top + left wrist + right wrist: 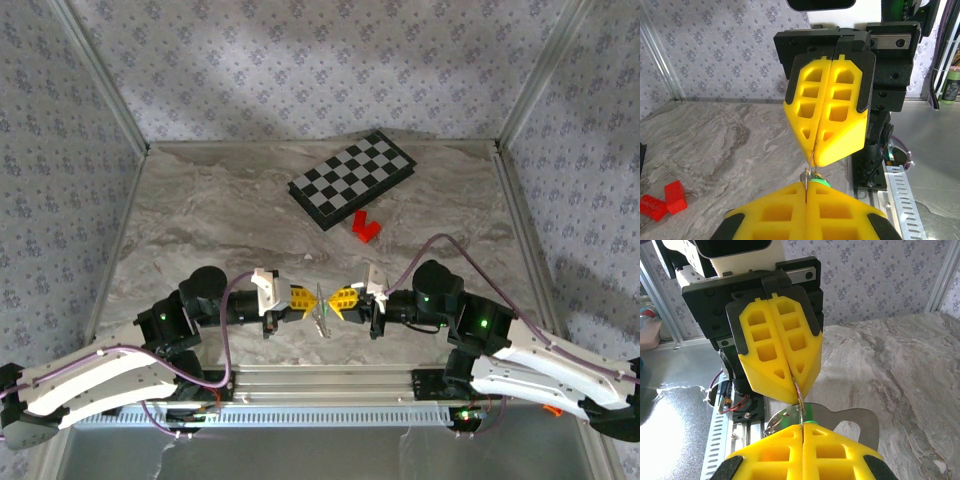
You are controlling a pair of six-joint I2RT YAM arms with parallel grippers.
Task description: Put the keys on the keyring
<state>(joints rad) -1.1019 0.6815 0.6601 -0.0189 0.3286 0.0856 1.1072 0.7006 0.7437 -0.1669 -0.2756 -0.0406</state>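
Marbled grey table, patterned wallpaper walls on three sides. Near its front edge the left gripper and right gripper meet tip to tip, both clamped fully closed on the thin keyring between them. The green-headed keys hang at their tips.

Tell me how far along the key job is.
Done: the keyring and key are off the table, held up between the arms. In hand: the left gripper and right gripper, both shut, pinch the keyring tip to tip, with the key at their tips. Left: threading, which I cannot confirm.
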